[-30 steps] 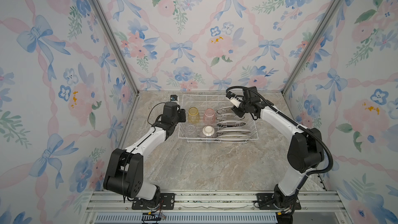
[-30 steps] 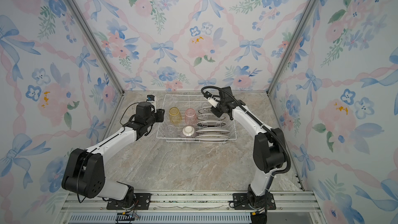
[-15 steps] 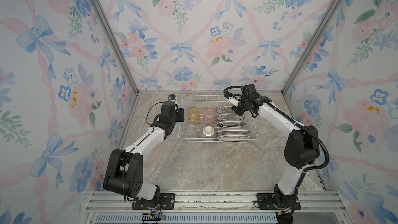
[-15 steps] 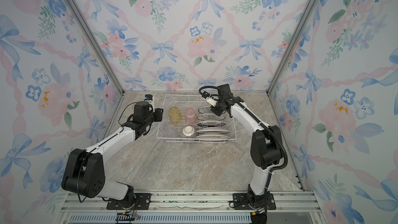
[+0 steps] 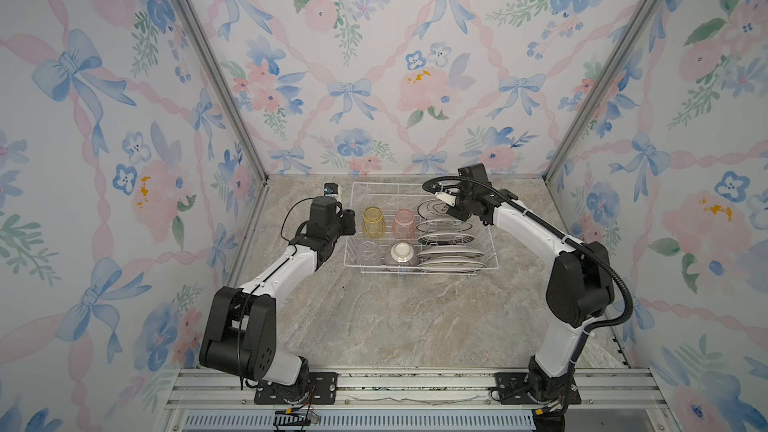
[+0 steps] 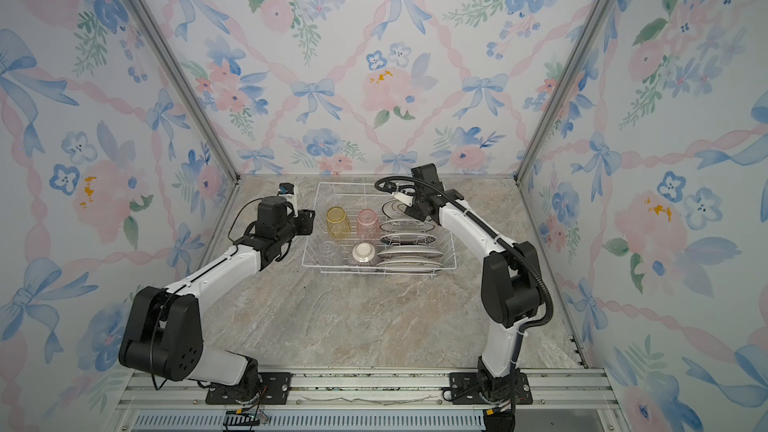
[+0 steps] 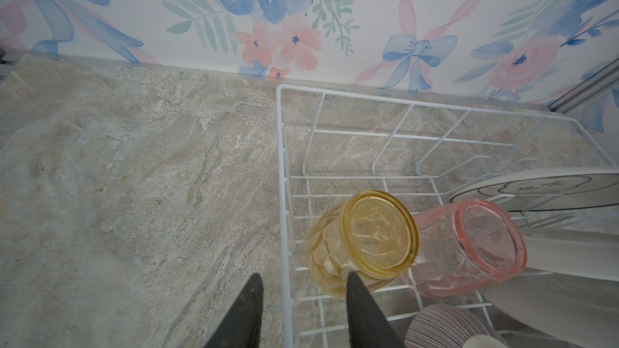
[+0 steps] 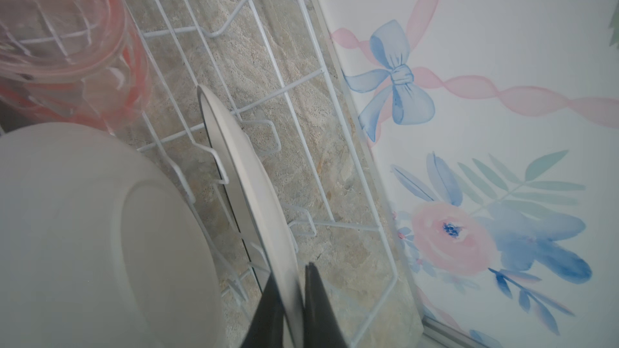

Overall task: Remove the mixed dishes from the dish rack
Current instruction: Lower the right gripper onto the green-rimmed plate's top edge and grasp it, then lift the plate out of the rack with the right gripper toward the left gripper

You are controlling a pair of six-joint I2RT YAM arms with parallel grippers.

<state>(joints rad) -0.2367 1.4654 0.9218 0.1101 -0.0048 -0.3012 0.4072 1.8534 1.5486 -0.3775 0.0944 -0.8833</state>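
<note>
The white wire dish rack point(image 5: 390, 195) point(image 6: 353, 184) stands at the back of the table. It holds a yellow tumbler point(image 5: 372, 222) point(image 7: 365, 239), a pink tumbler point(image 5: 404, 224) point(image 7: 469, 246), a clear tumbler point(image 5: 367, 252), a ribbed bowl point(image 5: 401, 253) and a row of upright plates point(image 5: 451, 252). My right gripper point(image 5: 451, 206) point(image 8: 294, 282) is shut on the rim of the rearmost plate point(image 5: 432, 208) point(image 8: 248, 169), one finger on each face. At the rack's left wall my left gripper point(image 5: 348, 222) point(image 7: 303, 276) is open. The rim wire point(image 7: 284, 195) runs between its fingers, and the yellow tumbler is beside one fingertip.
The back wall runs close behind the rack point(image 7: 368, 98). In the right wrist view, the white back of the neighbouring plate point(image 8: 100, 229) and the pink tumbler point(image 8: 67, 45) sit close to the gripped plate. Marble tabletop point(image 5: 395, 317) stretches in front of the rack.
My right gripper has moved in over the rearmost plate and closed on its rim. The left gripper shifted slightly to the left beside the rack and stayed open.
</note>
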